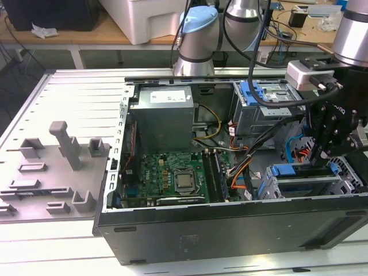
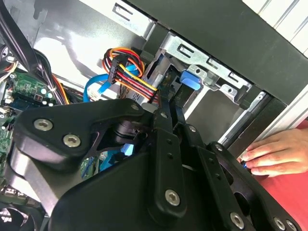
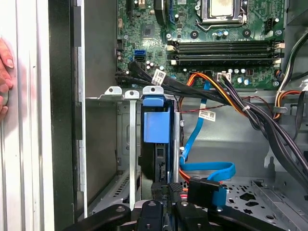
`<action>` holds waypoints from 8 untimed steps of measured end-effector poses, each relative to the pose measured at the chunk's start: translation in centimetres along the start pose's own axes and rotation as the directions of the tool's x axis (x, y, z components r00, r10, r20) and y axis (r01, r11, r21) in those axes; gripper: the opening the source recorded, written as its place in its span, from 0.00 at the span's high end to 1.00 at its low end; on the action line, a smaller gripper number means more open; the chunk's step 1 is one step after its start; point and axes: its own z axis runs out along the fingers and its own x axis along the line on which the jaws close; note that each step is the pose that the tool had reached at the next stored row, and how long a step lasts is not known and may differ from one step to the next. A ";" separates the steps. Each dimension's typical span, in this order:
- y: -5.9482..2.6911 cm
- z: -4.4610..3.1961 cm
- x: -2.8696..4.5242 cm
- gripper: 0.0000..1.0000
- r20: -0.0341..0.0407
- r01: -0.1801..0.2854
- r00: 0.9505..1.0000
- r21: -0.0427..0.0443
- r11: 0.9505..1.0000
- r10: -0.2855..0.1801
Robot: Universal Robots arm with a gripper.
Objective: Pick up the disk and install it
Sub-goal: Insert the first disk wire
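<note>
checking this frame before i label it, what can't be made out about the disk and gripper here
- Silver disk with blue plastic frame: first wrist view shows it edge-on in the metal drive cage; label hidden.
- Black gripper: in the second wrist view its linkage covers the fingertips.
- Hand: cut off by the picture edge.

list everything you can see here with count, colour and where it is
computer case: one, black, open on the slatted table
motherboard: one, green, on the case floor
power supply: one, grey, far corner of the case
drive cages: two, grey metal with blue parts, at the exterior view's right
disk: one, blue-framed, standing in the near cage
fixture plate: one, grey, on the exterior view's left
person's hand: one, beside the case
end effector: one, black, closed on the disk's edge
</note>
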 end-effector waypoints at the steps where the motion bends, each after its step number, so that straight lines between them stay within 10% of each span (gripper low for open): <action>1: 0.00 0.01 0.00 0.83 0.000 0.000 1.000 0.000 1.000 0.000; 8: -0.05 0.10 -0.01 0.83 0.000 0.000 1.000 -0.001 1.000 0.000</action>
